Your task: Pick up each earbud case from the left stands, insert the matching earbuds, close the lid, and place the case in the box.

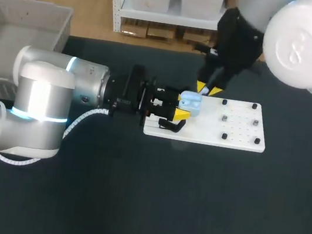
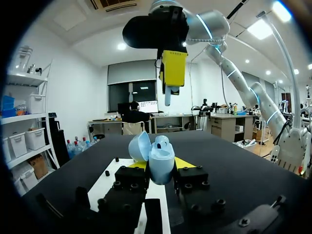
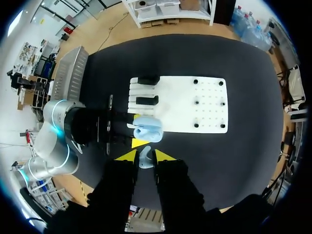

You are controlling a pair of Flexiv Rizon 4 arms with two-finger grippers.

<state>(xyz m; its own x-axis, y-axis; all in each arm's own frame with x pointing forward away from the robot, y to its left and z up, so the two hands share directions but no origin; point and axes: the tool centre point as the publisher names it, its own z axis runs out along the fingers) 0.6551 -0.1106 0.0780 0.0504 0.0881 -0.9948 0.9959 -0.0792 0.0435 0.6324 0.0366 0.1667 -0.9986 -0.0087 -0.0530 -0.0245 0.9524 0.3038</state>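
Left gripper [image 1: 182, 107] clamped on open-lidded pale blue plastic earbud case [image 1: 191, 102], over left end of white pegged board [image 1: 237, 139], right gripper [image 3: 145, 156] pinching small pale blue earbud [image 3: 145, 161] just above case.

The head camera is looking down from behind, the left wrist camera is skimming low over the black bench [image 1: 189, 205], the right one staring straight down, all sharing the flat white board [image 1: 240, 130].
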